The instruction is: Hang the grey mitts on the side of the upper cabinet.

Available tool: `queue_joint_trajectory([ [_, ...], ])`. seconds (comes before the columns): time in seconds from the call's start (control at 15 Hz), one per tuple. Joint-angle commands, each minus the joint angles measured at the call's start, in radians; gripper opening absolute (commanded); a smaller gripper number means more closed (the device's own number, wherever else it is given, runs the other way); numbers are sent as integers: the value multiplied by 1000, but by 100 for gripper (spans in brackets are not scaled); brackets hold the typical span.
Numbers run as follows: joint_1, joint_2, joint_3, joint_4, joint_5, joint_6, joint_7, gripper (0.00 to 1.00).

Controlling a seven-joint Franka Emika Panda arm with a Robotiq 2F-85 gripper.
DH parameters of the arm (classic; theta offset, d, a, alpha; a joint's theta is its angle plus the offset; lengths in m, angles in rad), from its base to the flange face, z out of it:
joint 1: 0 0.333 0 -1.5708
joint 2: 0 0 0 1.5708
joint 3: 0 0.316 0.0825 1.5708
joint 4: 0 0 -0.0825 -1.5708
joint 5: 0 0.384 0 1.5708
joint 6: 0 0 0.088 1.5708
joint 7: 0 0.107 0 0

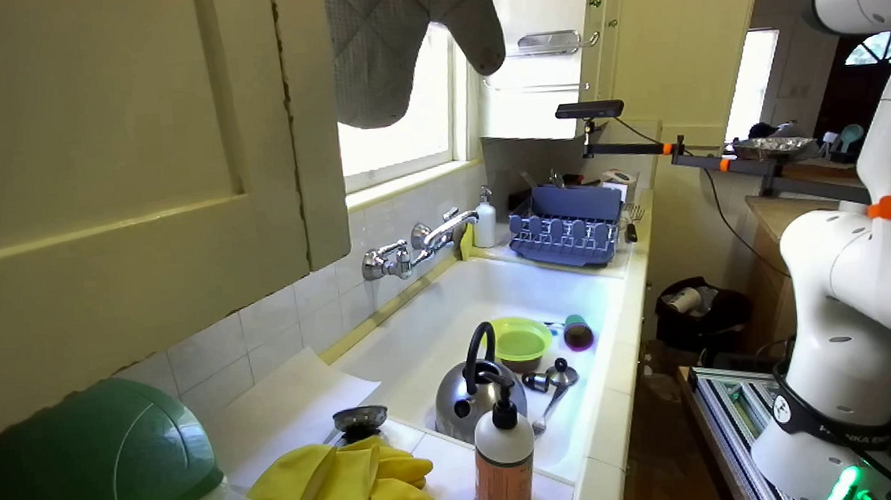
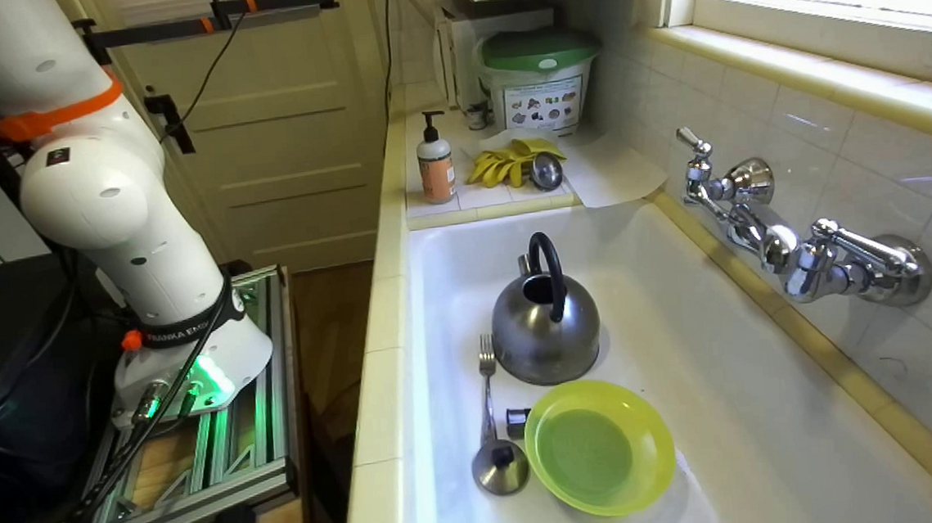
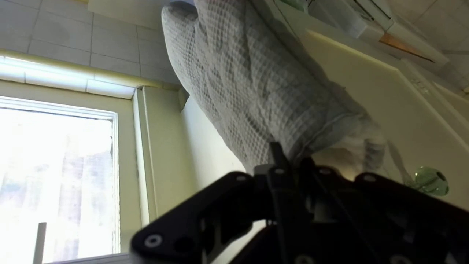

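Kitchen window (image 1: 421,122) bright behind it, a grey mitt (image 1: 395,38) hangs tip-down beside the upper cabinet (image 1: 116,132), contact between the two unclear, its cuff pinched by nearly closed robot fingers (image 3: 277,156); yellow gloves (image 1: 343,474) lie on the counter (image 1: 454,461) below.

- I am in a kitchen.
- I see a sink (image 2: 739,406) and its tap (image 2: 781,248).
- In the sink: a kettle (image 2: 547,338), a bowl (image 2: 590,454), a fork (image 2: 486,365).
- At one end: a dish rack (image 1: 560,232).
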Motion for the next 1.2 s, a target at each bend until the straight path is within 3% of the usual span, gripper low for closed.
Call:
queue_joint_trajectory([
  [0.0, -29, 141, 15, 237, -8, -97, 37, 2],
  [0.47, -48, 292, 38, 501, 6, -142, 53, 2],
  [0.73, -41, 283, 19, 503, 9, -89, 49, 2],
  [0.8, -61, 342, 42, 614, 5, -128, 60, 2],
  [0.93, -70, 360, 51, 650, 10, -126, 61, 2],
  [1.0, -74, 299, 56, 535, 8, -64, 48, 2],
  [1.13, -82, 304, 67, 530, 14, -62, 57, 2],
])
